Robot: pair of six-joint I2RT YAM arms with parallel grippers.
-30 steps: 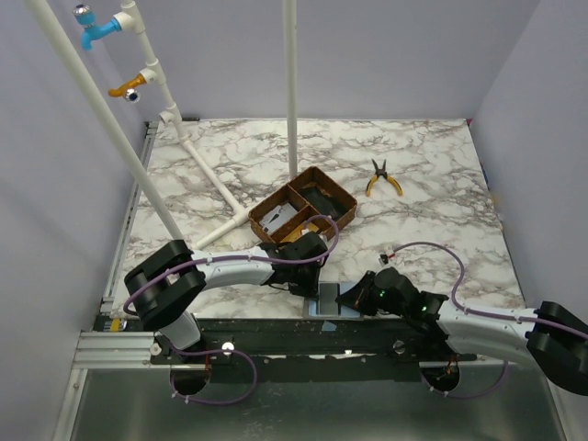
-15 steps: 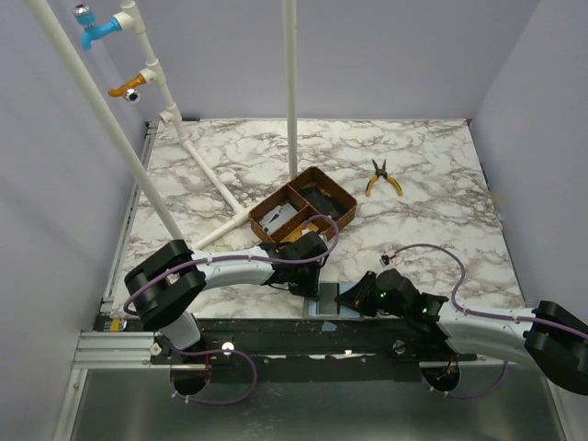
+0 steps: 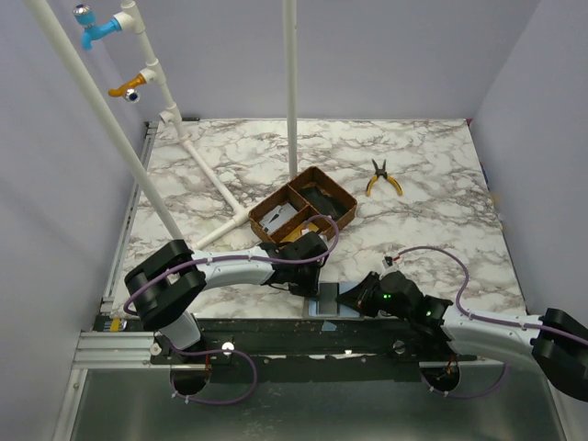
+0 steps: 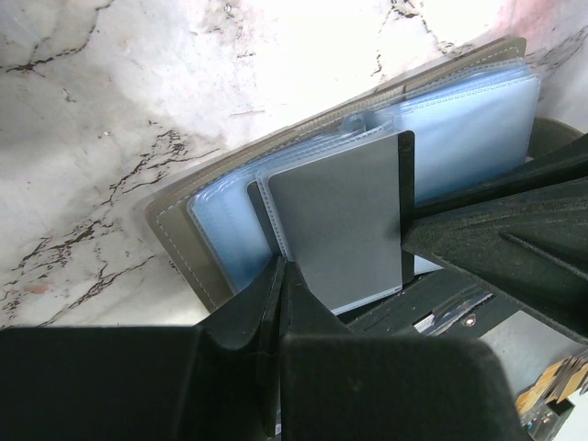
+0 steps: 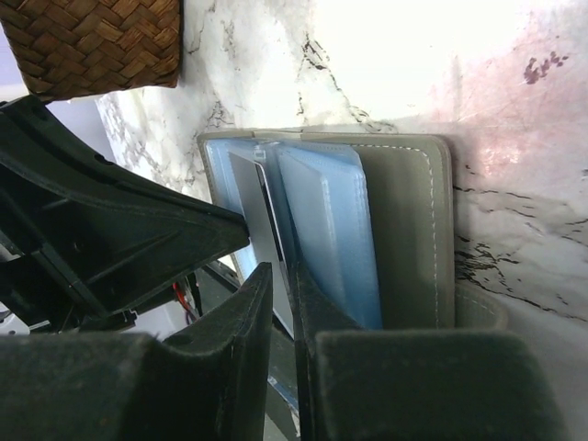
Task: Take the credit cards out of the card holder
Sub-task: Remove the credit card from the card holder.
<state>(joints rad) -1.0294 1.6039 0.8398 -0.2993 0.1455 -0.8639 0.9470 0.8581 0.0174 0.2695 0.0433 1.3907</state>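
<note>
Two grippers are met over the card holder (image 3: 329, 303), which is laid open at the near edge of the marble table (image 3: 432, 211), between the arm bases. The left gripper (image 4: 280, 273) is shut tight, its tip set at the edge of the holder's pale blue sleeves. The right gripper (image 5: 283, 276) is closed on the edge of a grey credit card (image 4: 335, 230), which is tilted up from the sleeves. A wooden tray (image 3: 317, 171) and yellow-handled pliers (image 3: 384, 179) are seen farther back.
</note>
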